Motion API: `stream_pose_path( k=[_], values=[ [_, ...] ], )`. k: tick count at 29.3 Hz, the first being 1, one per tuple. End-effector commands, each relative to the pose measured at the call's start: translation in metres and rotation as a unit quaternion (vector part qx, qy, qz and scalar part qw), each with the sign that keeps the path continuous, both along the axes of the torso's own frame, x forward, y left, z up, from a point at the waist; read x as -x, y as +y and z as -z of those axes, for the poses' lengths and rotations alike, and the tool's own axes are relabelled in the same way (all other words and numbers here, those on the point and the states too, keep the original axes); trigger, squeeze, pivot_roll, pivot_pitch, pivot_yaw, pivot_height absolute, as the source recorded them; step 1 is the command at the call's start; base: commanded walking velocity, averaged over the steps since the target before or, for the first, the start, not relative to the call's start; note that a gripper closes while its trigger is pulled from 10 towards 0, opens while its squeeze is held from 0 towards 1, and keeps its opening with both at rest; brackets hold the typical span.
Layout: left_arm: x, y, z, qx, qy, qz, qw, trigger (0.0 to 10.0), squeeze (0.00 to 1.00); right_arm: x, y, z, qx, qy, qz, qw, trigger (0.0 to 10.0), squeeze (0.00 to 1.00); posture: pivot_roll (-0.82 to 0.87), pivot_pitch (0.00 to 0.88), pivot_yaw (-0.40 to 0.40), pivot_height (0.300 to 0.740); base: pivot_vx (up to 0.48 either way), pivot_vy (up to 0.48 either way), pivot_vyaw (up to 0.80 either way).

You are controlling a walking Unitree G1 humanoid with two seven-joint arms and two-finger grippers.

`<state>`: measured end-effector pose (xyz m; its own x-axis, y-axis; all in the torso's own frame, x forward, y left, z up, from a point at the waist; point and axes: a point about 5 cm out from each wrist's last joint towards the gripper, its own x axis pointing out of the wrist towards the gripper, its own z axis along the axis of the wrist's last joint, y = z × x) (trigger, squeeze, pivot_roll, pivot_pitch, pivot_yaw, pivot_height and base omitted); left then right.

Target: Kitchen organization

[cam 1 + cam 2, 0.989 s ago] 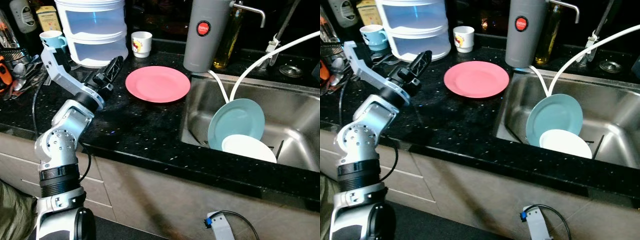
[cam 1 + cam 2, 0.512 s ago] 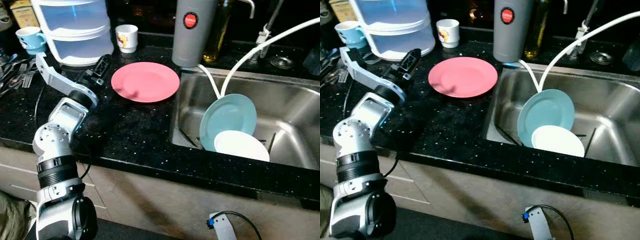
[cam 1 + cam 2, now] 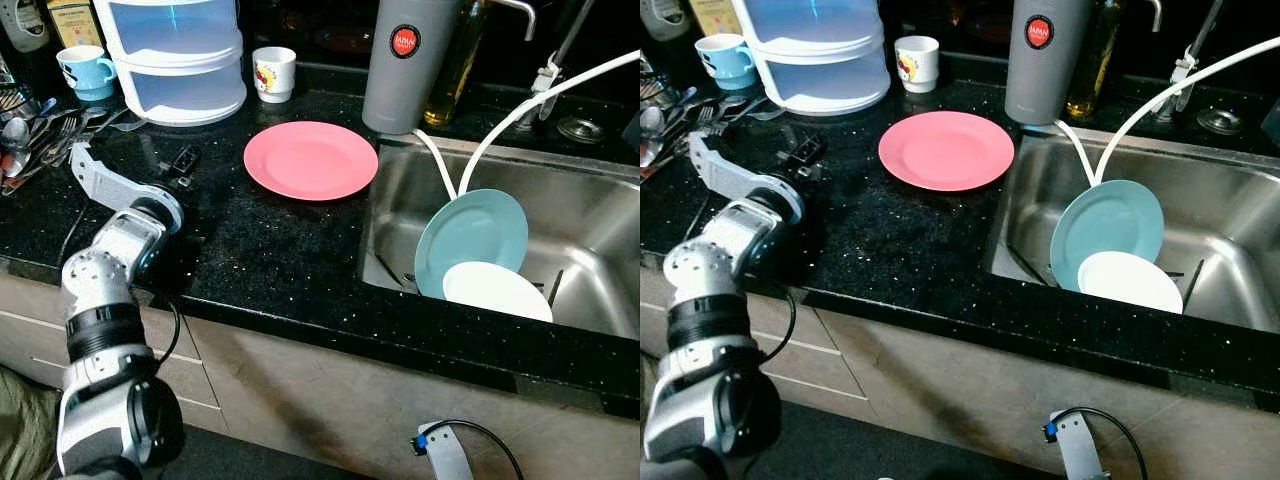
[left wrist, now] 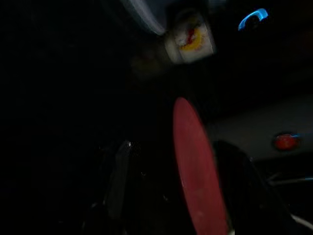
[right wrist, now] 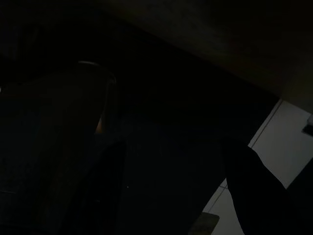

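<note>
A pink plate [image 3: 311,160] lies flat on the black countertop [image 3: 270,250], left of the sink [image 3: 590,230]. In the sink a teal plate [image 3: 472,235] leans upright with a white plate [image 3: 497,291] in front of it. My left gripper [image 3: 185,158] hovers low over the counter, a short way left of the pink plate and pointing toward it. It is open and holds nothing. In the dark left wrist view the pink plate [image 4: 195,171] appears edge-on beyond the two black fingers [image 4: 117,176]. The right wrist view is nearly black; that arm hangs idle.
A stacked clear plastic container [image 3: 180,55] stands at the back left, between a blue cup [image 3: 82,68] and a white cup [image 3: 273,72]. Loose cutlery [image 3: 40,135] lies at the far left. A grey canister [image 3: 400,60] and white hoses [image 3: 500,125] stand by the sink.
The camera has shifted. My left arm has dropped from a raised pose to just above the counter, and its gripper has drawn back a little from the pink plate.
</note>
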<state>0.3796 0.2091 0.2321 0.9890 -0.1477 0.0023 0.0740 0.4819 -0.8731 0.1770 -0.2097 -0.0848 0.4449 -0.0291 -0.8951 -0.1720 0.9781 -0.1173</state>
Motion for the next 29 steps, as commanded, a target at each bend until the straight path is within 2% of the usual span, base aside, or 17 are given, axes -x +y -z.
stream_pose_path(
  k=[1, 5, 9, 13, 17, 19, 27, 28, 29],
  values=[
    [-0.003, -0.004, 0.005, -0.020, 0.036, 0.017, 0.999, 10.0, 0.00, 0.003, -0.003, 0.001, 0.002, 0.005, 0.004, 1.000, 10.0, 0.00, 0.02, 0.123, -0.016, 0.740, 0.000, 0.000, 0.00],
    [-0.010, -0.008, 0.000, -0.031, 0.049, 0.037, 0.998, 10.0, 0.00, 0.003, -0.003, 0.001, 0.003, 0.005, 0.004, 1.000, 10.0, 0.00, 0.01, 0.125, -0.013, 0.740, 0.000, 0.000, 0.00],
    [-0.015, -0.014, -0.012, -0.009, 0.039, 0.053, 0.998, 10.0, 0.00, 0.003, -0.003, 0.001, 0.004, 0.004, 0.006, 1.000, 10.0, 0.00, 0.00, 0.130, -0.009, 0.740, 0.000, 0.000, 0.00],
    [-0.018, -0.026, -0.019, 0.000, 0.032, 0.091, 0.995, 10.0, 0.00, 0.004, -0.005, 0.001, 0.005, 0.005, 0.006, 1.000, 10.0, 0.00, 0.00, 0.138, -0.009, 0.740, 0.000, 0.000, 0.00],
    [-0.018, -0.034, -0.020, 0.005, 0.033, 0.116, 0.993, 10.0, 0.00, 0.004, -0.005, 0.001, 0.006, 0.005, 0.006, 1.000, 10.0, 0.00, 0.00, 0.142, -0.011, 0.740, 0.000, 0.000, 0.00],
    [-0.018, -0.043, -0.017, 0.002, 0.044, 0.146, 0.988, 10.0, 0.00, 0.005, -0.006, 0.001, 0.008, 0.005, 0.006, 1.000, 10.0, 0.00, -0.01, 0.145, -0.011, 0.740, 0.000, 0.000, 0.00],
    [-0.018, -0.051, -0.016, 0.009, 0.052, 0.172, 0.984, 10.0, 0.00, 0.005, -0.007, 0.001, 0.010, 0.004, 0.006, 1.000, 10.0, 0.00, -0.01, 0.145, -0.011, 0.740, 0.000, 0.000, 0.00],
    [-0.018, -0.052, -0.016, 0.011, 0.053, 0.174, 0.983, 4.7, 0.00, 0.005, -0.007, 0.001, 0.011, 0.004, 0.006, 1.000, 10.0, 0.00, -0.01, 0.143, -0.010, 0.740, 0.000, 0.000, 0.00],
    [-0.018, -0.053, -0.016, 0.013, 0.053, 0.180, 0.982, 0.0, 0.00, 0.005, -0.007, 0.001, 0.011, 0.004, 0.006, 1.000, 10.0, 0.00, -0.01, 0.140, -0.010, 0.740, 0.000, 0.000, 0.00]
  ],
)
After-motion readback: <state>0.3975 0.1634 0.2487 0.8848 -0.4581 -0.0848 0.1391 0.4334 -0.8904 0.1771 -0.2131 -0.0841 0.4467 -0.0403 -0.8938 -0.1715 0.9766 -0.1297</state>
